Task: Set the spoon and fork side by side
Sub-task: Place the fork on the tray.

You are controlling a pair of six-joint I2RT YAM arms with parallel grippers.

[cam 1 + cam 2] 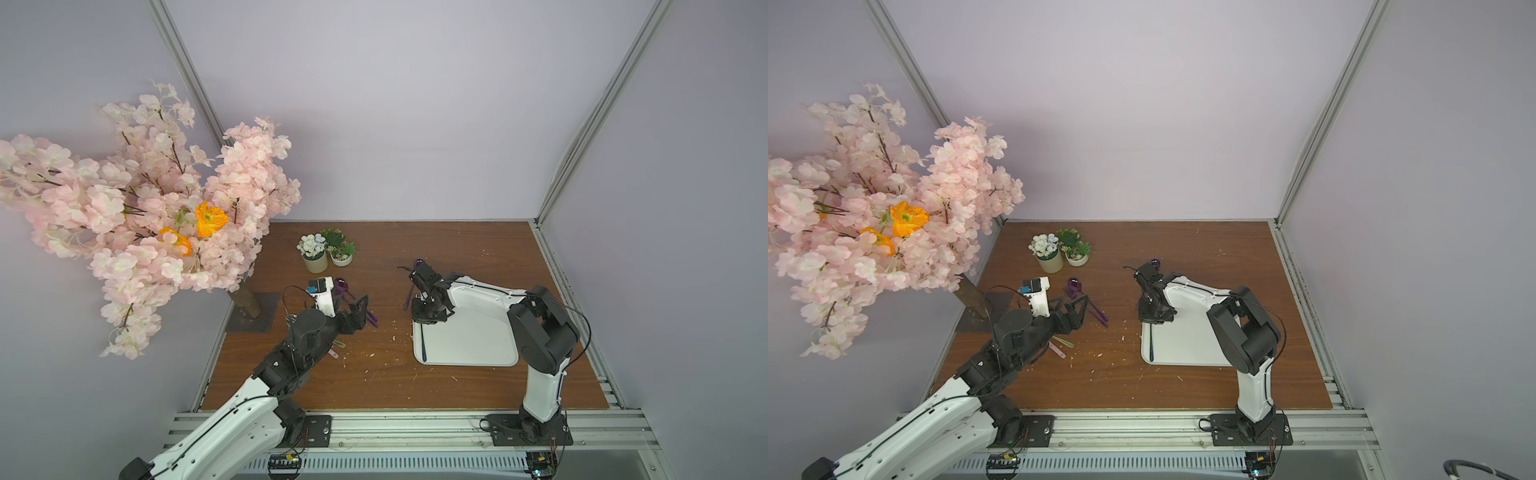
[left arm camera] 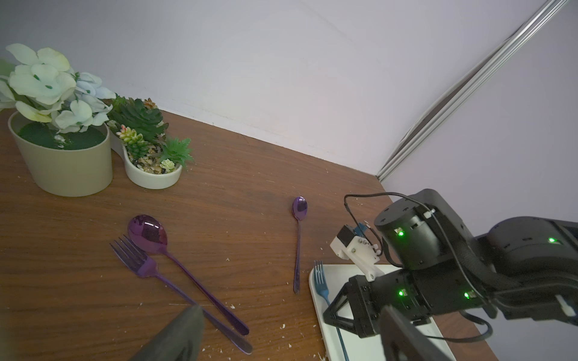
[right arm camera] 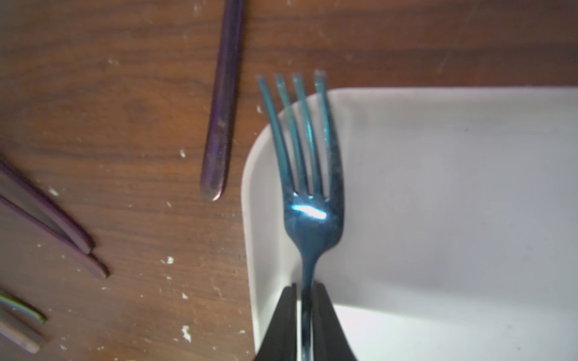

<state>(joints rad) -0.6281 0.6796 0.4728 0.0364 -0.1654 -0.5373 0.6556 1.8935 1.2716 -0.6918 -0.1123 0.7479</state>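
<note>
A blue fork (image 3: 309, 203) lies along the near-left edge of the white tray (image 3: 438, 187), tines poking over the rim. My right gripper (image 3: 306, 286) straddles its handle, jaws slightly open, with a thin gap on one side. In both top views it points down at the tray's corner (image 1: 424, 321). A small purple spoon (image 2: 299, 243) lies on the wood just left of the tray. Further left, a large purple spoon (image 2: 147, 233) and a purple fork (image 2: 137, 259) lie next to each other. My left gripper (image 2: 291, 312) hovers open and empty over their handles.
Two flower pots (image 1: 314, 253) (image 1: 341, 254) stand behind the purple cutlery. A pink blossom tree (image 1: 145, 208) fills the left side. More utensil handles (image 1: 1059, 347) peek out under the left arm. Crumbs dot the wooden table (image 1: 374, 374).
</note>
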